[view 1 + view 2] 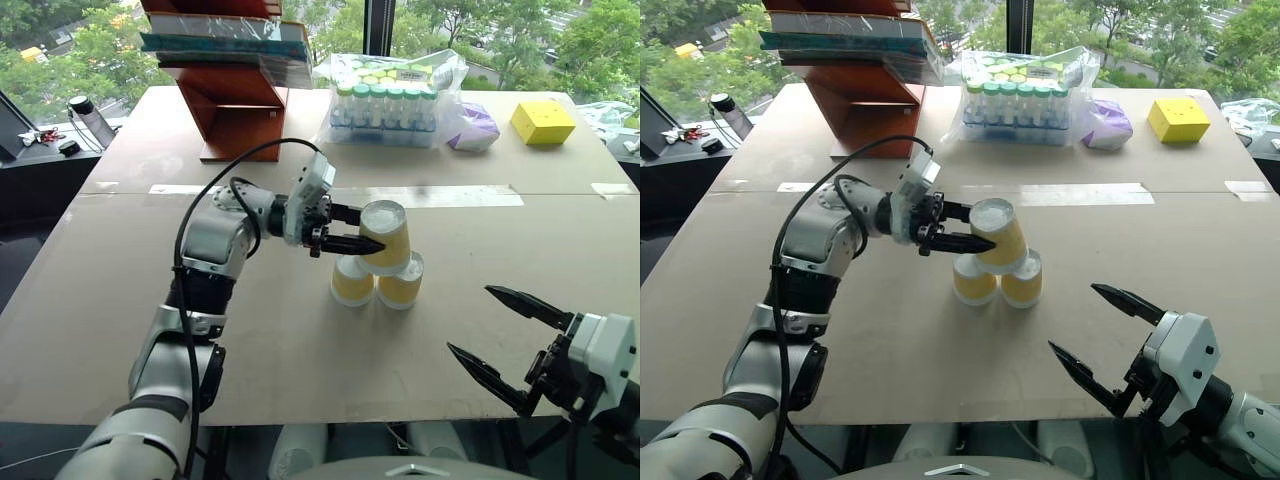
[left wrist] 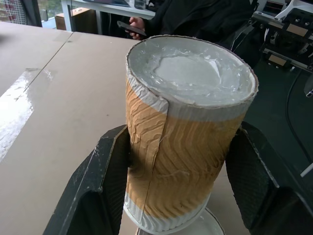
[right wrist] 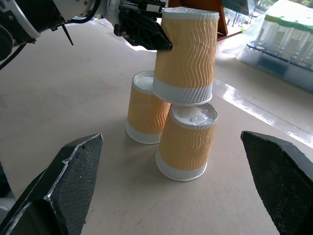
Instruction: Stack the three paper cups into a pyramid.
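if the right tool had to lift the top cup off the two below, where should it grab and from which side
Probably the ribbed mid-wall of the top cup, from the robot's right: the cup stands upside down, wider white rim on the two base cups, and the left tool already spans its left side. A level, light pinch above that rim should spare the base.

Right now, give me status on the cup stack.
Left hand closed on top cup, sitting on two base cups. Right hand open, clear of stack. Nothing in the way.
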